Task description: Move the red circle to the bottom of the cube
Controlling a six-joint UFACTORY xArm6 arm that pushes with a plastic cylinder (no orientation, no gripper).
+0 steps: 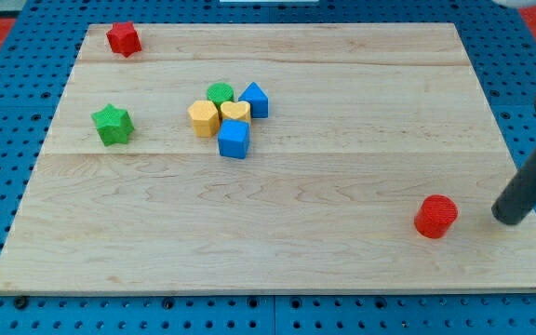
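The red circle (435, 216), a short red cylinder, sits on the wooden board (277, 251) near the view's bottom right. The blue cube (234, 140) lies left of centre, at the bottom of a tight cluster of blocks. My tip (506, 220), the lower end of the dark rod, rests on the board just right of the red circle, with a small gap between them. The rod slants up toward the view's right edge.
The cluster also holds a yellow hexagon (203, 118), a yellow heart (235, 113), a green block (220, 93) and a blue pentagon-like block (254, 100). A green star (113, 125) lies left of it. A red star (123, 39) sits at the top left corner.
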